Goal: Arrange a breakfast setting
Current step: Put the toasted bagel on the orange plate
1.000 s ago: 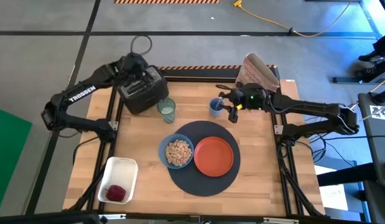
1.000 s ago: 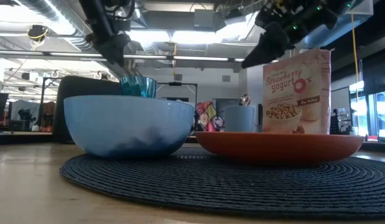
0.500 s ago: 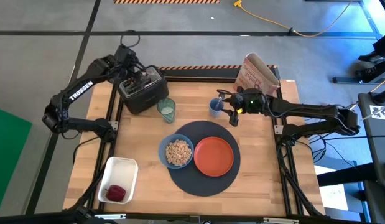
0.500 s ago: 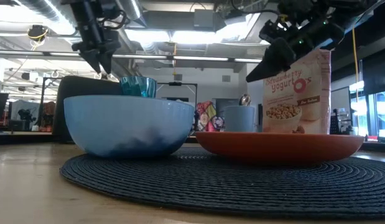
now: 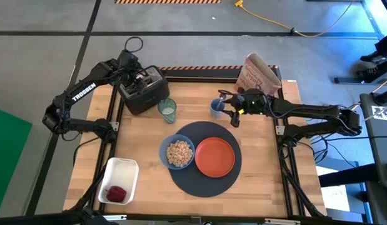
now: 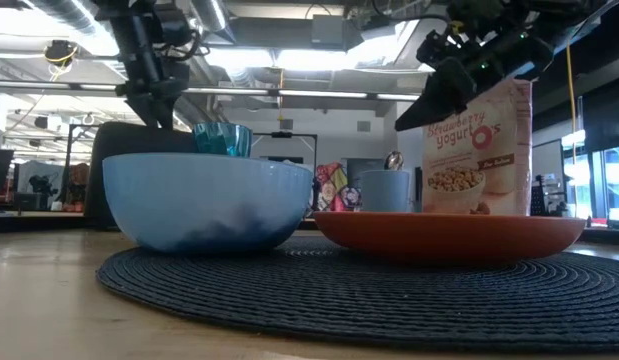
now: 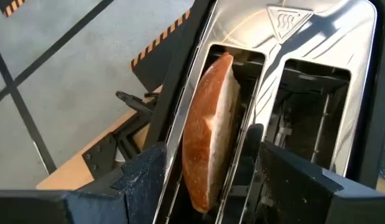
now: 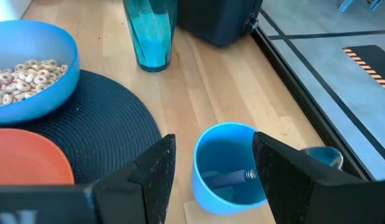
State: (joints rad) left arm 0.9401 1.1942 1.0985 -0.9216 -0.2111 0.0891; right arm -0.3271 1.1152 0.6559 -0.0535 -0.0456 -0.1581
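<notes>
The dark round mat (image 5: 206, 181) lies mid-table. On it rest the blue bowl (image 5: 179, 152), filled with cereal, and the orange plate (image 5: 214, 156). The green tumbler (image 5: 167, 110) stands on the wood next to the black toaster (image 5: 143, 94). The metal spoon (image 8: 232, 178) stands in a small blue cup (image 5: 216, 107). My right gripper (image 8: 214, 146) is open, above and just right of that cup. My left gripper (image 7: 211, 158) is open above the toaster, its fingers on either side of a bread slice (image 7: 208, 124) that stands in one slot.
A cereal box (image 5: 259, 74) stands at the far right, behind my right arm. A white tray (image 5: 119, 180) holding a red thing (image 5: 116, 194) sits at the near left. Bare wood lies to the right of the mat.
My left gripper has come down over the toaster and now stands over the slot with the bread.
</notes>
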